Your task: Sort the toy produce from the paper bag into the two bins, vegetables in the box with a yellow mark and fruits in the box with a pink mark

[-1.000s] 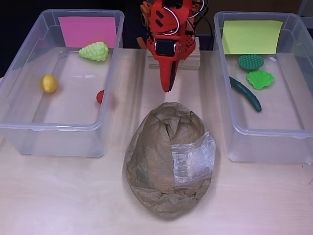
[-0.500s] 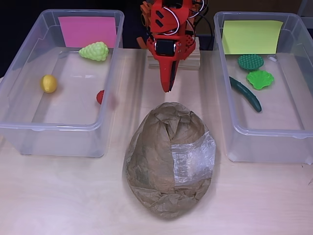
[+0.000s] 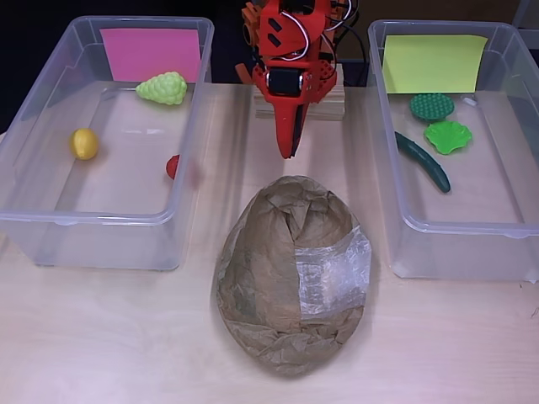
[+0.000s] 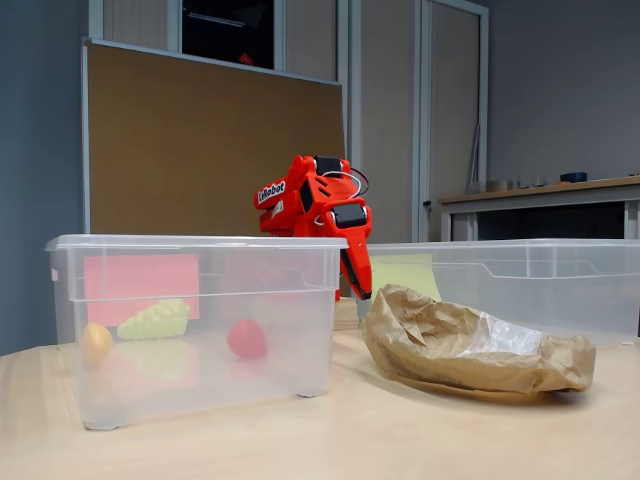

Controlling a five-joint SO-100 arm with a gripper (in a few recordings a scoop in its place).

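Fingers of the red gripper (image 3: 290, 150) pressed together, empty, pointing down just behind the crumpled brown paper bag (image 3: 292, 273). Left of them in the overhead view, the clear pink-marked bin (image 3: 34, 135) holds yellow, red and pale-green toys; right, the yellow-marked bin (image 3: 505, 227) holds three green ones.

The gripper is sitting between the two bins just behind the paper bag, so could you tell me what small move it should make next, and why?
Probably none: stay still and shut behind the paper bag. The gripper hangs shut and empty just behind the bag, while three pieces already lie in each bin, so the sorting looks done. Nothing more can be seen inside the open bag.
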